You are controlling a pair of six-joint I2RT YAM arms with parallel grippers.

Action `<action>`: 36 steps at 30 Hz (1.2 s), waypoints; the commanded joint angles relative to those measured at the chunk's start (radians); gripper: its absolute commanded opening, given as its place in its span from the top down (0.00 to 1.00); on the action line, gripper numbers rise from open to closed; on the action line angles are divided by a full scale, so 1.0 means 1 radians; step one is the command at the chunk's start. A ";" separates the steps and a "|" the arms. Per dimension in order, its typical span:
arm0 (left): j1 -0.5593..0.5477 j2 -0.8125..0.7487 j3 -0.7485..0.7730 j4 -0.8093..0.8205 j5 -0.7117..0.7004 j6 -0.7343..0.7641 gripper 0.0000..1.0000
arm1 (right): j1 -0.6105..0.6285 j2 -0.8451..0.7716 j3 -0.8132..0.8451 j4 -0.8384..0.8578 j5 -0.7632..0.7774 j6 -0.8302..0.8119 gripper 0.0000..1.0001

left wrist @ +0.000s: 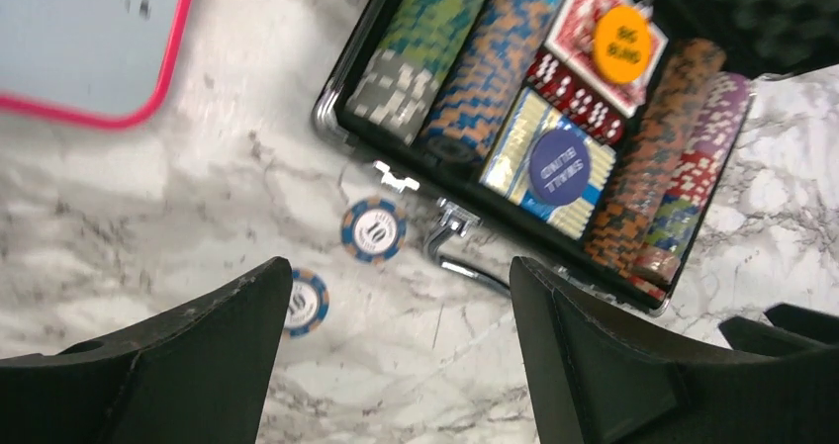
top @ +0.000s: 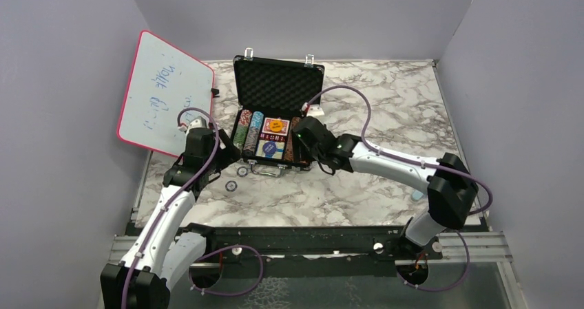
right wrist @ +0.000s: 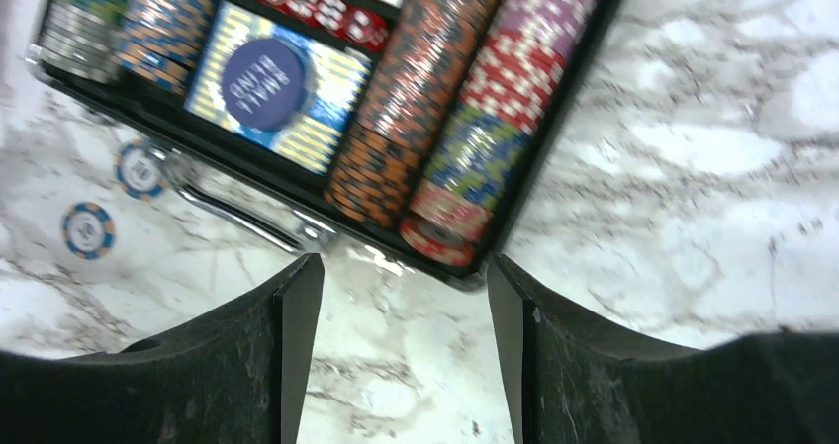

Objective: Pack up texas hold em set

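Note:
The black briefcase [top: 246,156] lies open mid-table, its foam-lined lid [top: 278,83] upright. Its tray holds rows of striped chips [left wrist: 665,157], card decks, red dice [left wrist: 576,95], an orange button [left wrist: 621,43] and a blue button [left wrist: 559,165]. Two loose blue chips lie on the marble in front of the case, one [left wrist: 373,230] nearer the handle [left wrist: 463,258], the other [left wrist: 303,303] by my left finger. My left gripper [left wrist: 396,291] is open and empty above the table beside them. My right gripper [right wrist: 406,276] is open and empty just in front of the case's front right corner [right wrist: 465,266].
The pink-framed whiteboard [top: 165,92] leans on the left wall, close to my left arm. Grey walls enclose the table on three sides. A small light-blue object [top: 417,194] lies by the right arm's elbow. The silver latches [top: 248,51] stick up from the lid.

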 commanded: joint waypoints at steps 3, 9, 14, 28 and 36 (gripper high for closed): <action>0.006 0.051 -0.042 -0.189 -0.039 -0.183 0.18 | -0.006 -0.135 -0.168 0.053 0.103 0.077 0.35; 0.007 0.155 -0.058 -0.199 -0.036 -0.185 0.36 | -0.007 -0.196 -0.260 0.060 0.088 0.096 0.35; 0.005 0.260 -0.033 -0.230 -0.023 -0.169 0.45 | -0.008 -0.233 -0.323 0.081 0.069 0.092 0.35; 0.002 0.473 0.056 -0.230 -0.073 -0.092 0.39 | -0.008 -0.319 -0.402 0.092 0.085 0.052 0.35; -0.004 0.502 0.042 -0.218 -0.058 -0.088 0.38 | -0.009 -0.316 -0.414 0.095 0.082 0.055 0.35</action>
